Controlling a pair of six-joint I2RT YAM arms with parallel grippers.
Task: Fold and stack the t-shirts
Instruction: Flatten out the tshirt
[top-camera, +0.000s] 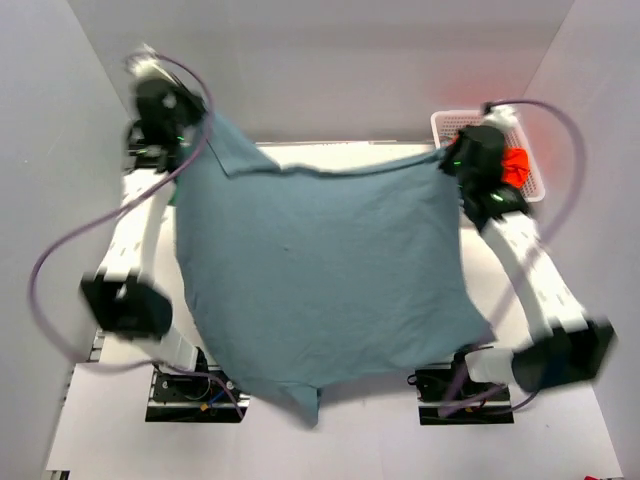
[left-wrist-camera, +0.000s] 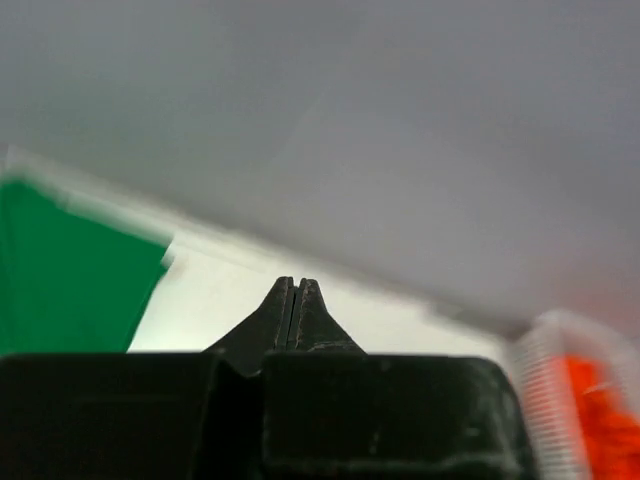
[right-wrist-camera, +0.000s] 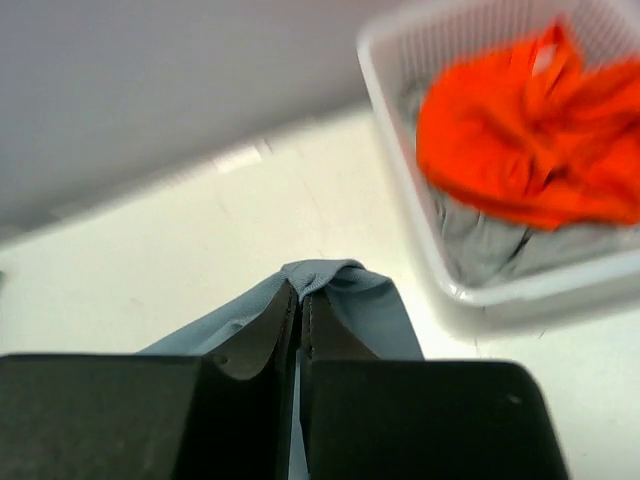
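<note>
Shirt in hand: slate-blue t-shirt (top-camera: 320, 270), lifted off the table (top-camera: 330, 152) and spread wide between both arms, its lower edge hanging toward the near side over the arm bases.

Grips: the left gripper (top-camera: 200, 128) is shut on nothing near the far-left corner. Its wrist view shows the jaws pressed together with no cloth visible. The right gripper (right-wrist-camera: 296, 292) is clamped on a blue fold at far right.

Progress, as we judge it: no fold made, nothing stacked.

Second item: green t-shirt (left-wrist-camera: 70, 270) on the table at far left, blurred and cut off. We cannot tell whether it is folded, and the blue shirt hides it from above.

Other: basket (right-wrist-camera: 450, 290) at far right, holding orange cloth (right-wrist-camera: 520, 130) over something grey that we cannot identify.
</note>
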